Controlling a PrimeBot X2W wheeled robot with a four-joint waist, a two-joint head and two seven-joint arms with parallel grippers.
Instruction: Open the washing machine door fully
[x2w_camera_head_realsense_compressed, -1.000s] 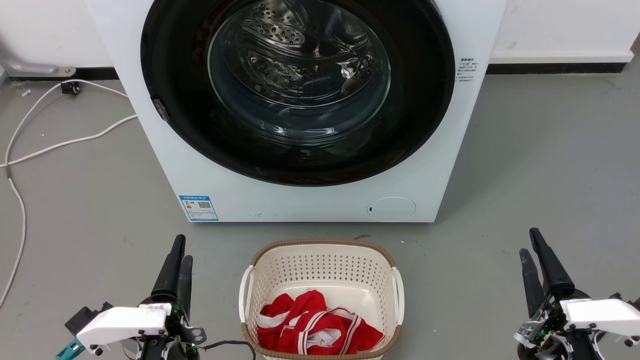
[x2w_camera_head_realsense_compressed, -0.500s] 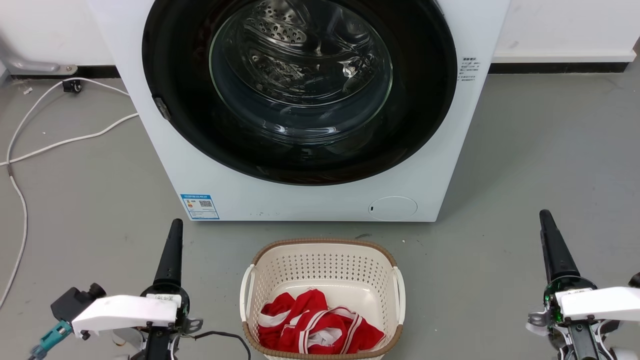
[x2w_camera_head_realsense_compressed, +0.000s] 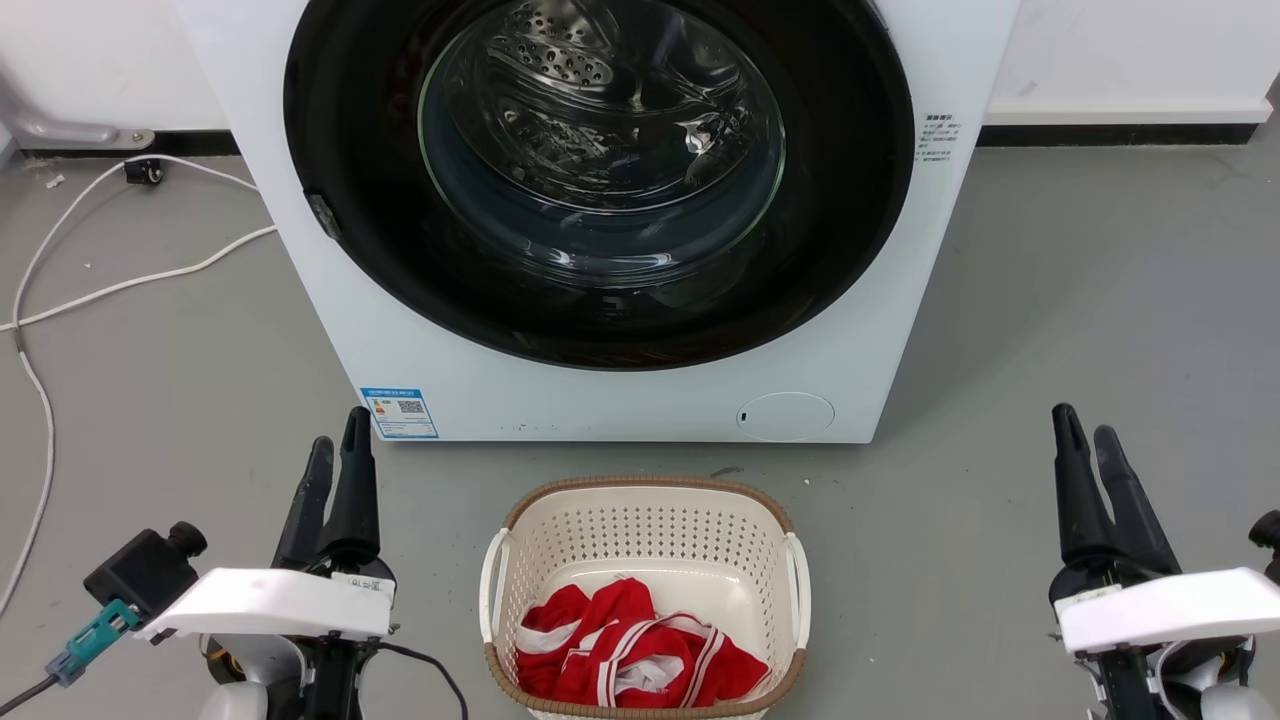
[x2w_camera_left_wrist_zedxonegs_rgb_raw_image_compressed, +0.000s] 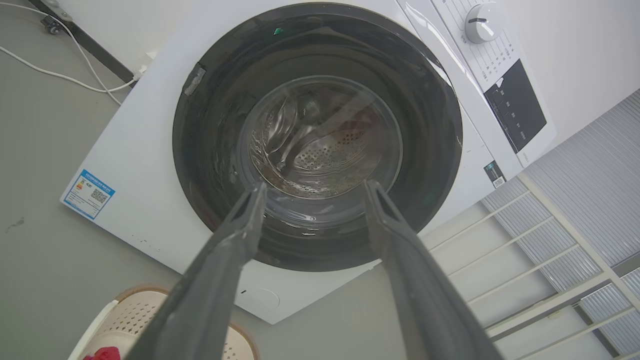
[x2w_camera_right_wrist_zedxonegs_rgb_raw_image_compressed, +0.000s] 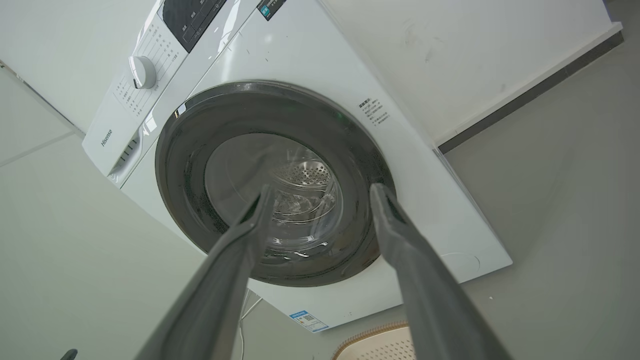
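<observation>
While the washing machine door (x2w_camera_head_realsense_compressed: 600, 300) sits shut against the washing machine (x2w_camera_head_realsense_compressed: 620, 405), the left gripper (x2w_camera_head_realsense_compressed: 340, 432) and right gripper (x2w_camera_head_realsense_compressed: 1084, 424) hover off the machine's front corners, fingers parted and empty, apparently readying a reach. Directly before the machine, a cream laundry basket (x2w_camera_head_realsense_compressed: 640, 535) holds a red-and-white garment (x2w_camera_head_realsense_compressed: 630, 655); the drum (x2w_camera_head_realsense_compressed: 560, 70) looks empty.

Left pincer (x2w_camera_head_realsense_compressed: 340, 431) agape; right pincer (x2w_camera_head_realsense_compressed: 1083, 424) agape
</observation>
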